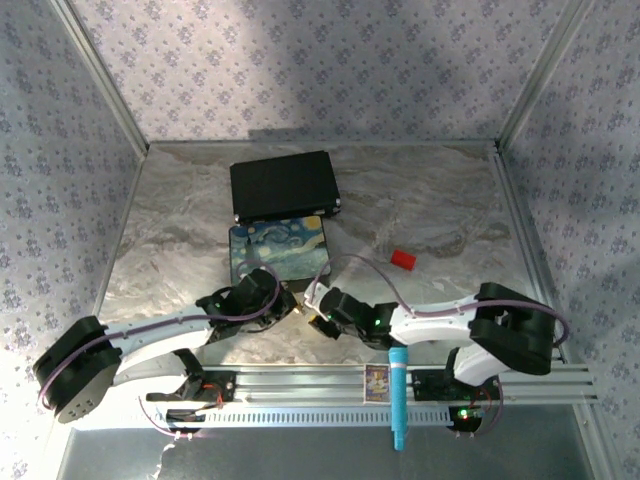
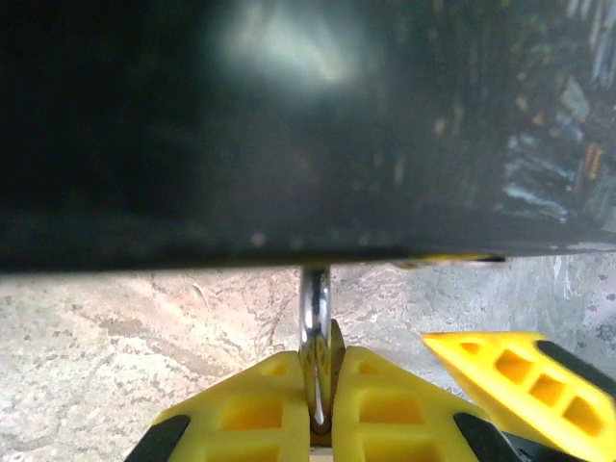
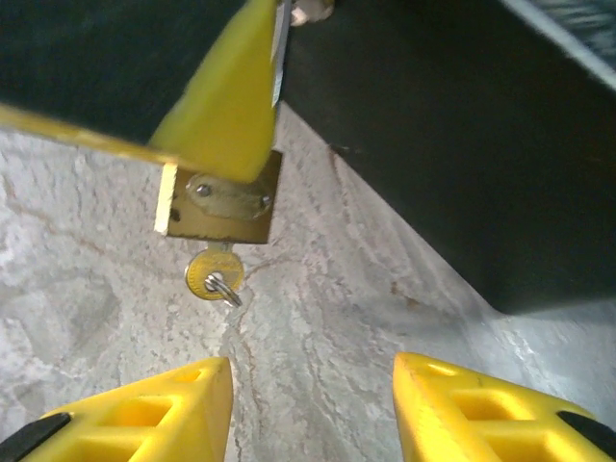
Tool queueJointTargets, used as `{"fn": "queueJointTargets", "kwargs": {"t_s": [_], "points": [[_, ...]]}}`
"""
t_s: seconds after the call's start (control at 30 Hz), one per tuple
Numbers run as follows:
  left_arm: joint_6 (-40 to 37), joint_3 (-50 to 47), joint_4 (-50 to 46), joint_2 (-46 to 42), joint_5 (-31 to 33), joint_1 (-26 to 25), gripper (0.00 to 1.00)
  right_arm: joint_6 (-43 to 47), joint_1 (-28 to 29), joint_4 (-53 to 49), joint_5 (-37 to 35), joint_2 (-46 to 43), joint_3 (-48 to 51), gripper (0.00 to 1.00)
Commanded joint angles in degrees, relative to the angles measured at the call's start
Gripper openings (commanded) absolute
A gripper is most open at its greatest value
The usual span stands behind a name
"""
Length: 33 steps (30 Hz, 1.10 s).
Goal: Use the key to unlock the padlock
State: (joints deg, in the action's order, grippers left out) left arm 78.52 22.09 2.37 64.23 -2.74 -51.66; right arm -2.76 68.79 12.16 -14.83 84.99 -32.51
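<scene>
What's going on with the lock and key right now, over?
Left gripper shut on small brass padlock with silver shackle. Right gripper open, short of round-headed brass key hanging under padlock. Black box close alongside.

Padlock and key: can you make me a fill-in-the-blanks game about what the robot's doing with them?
1. The left gripper is ____ on the padlock.
2. The right gripper is ____, holding nothing.
3. The key, at the padlock's brass body, has a little metal ____ through its head.
4. In the top view, the small block is coloured ____.
Missing words: shut, open, ring, red.
</scene>
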Motion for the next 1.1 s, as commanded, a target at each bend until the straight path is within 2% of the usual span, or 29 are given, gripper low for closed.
{"fn": "queueJointTargets", "kwargs": {"t_s": [0.0,0.4,0.47,0.6,0.87,1.07], "points": [[-0.47,2.26,-1.85,-0.45,-2.66,-1.05,0.00,5.22,1.93,5.40,-5.76,2.65,-1.59,0.47],[0.23,1.78,-0.23,-0.34,-3.32,-1.98,0.00,5.76,3.63,9.10,-7.41,8.18,-3.96,0.28],[0.48,1.81,-0.06,0.06,-3.25,-2.17,0.00,5.37,3.84,9.78,-7.06,8.09,-3.72,0.28],[0.91,1.80,0.61,1.14,-3.29,-2.22,0.00,5.01,4.49,10.22,-7.40,8.52,-3.77,0.39],[1.54,1.92,1.22,1.72,-3.26,-2.59,0.00,3.78,5.36,11.13,-8.94,8.26,-3.36,0.40],[1.98,2.16,1.05,2.18,-2.75,-2.57,0.00,3.38,5.82,11.05,-8.66,8.57,-3.13,0.49]]}}
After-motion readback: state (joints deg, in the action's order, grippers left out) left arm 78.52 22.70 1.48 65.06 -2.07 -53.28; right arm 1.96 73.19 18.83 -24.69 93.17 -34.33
